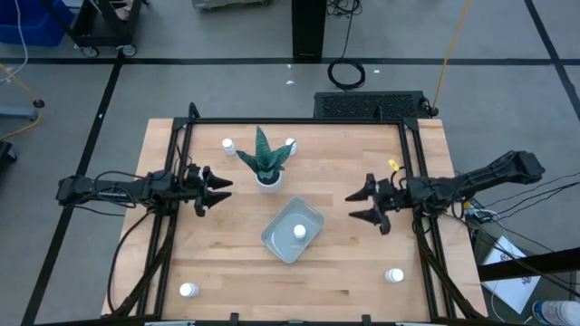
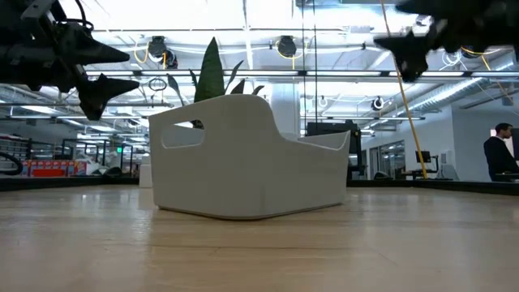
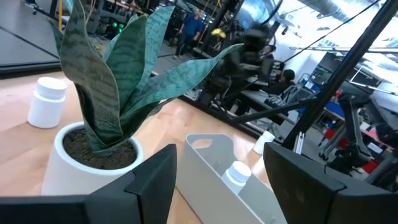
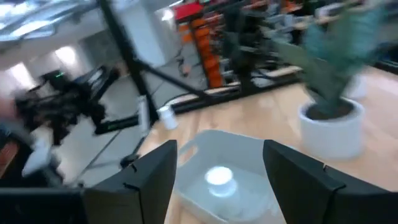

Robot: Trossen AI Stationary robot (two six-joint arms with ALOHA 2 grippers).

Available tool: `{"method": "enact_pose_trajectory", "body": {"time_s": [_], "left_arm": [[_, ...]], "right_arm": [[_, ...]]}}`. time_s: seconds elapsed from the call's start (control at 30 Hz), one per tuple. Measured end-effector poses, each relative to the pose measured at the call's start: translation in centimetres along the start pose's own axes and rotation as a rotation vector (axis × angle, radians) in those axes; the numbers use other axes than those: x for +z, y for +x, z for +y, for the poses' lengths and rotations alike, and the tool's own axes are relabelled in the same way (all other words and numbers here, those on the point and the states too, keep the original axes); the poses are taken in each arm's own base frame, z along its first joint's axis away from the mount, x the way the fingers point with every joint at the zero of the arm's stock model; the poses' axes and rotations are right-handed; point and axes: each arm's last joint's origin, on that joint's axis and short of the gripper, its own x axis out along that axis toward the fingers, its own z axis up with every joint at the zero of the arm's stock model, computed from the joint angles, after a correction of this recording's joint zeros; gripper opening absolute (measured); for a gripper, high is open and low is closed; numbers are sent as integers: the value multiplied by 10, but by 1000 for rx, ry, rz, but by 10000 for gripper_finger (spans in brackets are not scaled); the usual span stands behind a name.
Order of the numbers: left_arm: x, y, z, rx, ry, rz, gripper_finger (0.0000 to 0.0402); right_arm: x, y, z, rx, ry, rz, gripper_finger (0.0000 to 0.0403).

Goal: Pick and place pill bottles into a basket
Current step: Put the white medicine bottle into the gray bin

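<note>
Between my two open, empty grippers, left [image 1: 220, 191] and right [image 1: 359, 205], sits the basket [image 1: 311, 220] holding one bottle [image 1: 299, 231], so either arm reaches it.

Left arm [image 1: 118, 188]: slim dark links, matte black, black cables looping beneath it.
Left claw [image 1: 220, 190]: two black tapered fingers [image 3: 152, 186], flat-faced, angular, wedge-shaped.
Right arm [image 1: 480, 179]: dark, thicker boxy segment at outer end, black cables trailing under it.
Right claw [image 1: 361, 205]: two black pointed fingers [image 4: 146, 180], smooth plastic-looking faces with bevelled edges.
</note>
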Motion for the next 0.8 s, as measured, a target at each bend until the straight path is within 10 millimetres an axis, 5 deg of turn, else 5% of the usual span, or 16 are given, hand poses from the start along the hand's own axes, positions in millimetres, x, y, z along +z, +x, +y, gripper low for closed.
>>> {"method": "enact_pose_trajectory", "body": {"time_s": [0.5,0.8], "left_arm": [[0,0,0,-1,18,-2,246],[5,0,-3,-29,-17,-53,246]], "right_arm": [[-25,-28,-16,57,-7,-95,232],[-10,-44,-14,155,-20,-252,231]]}}
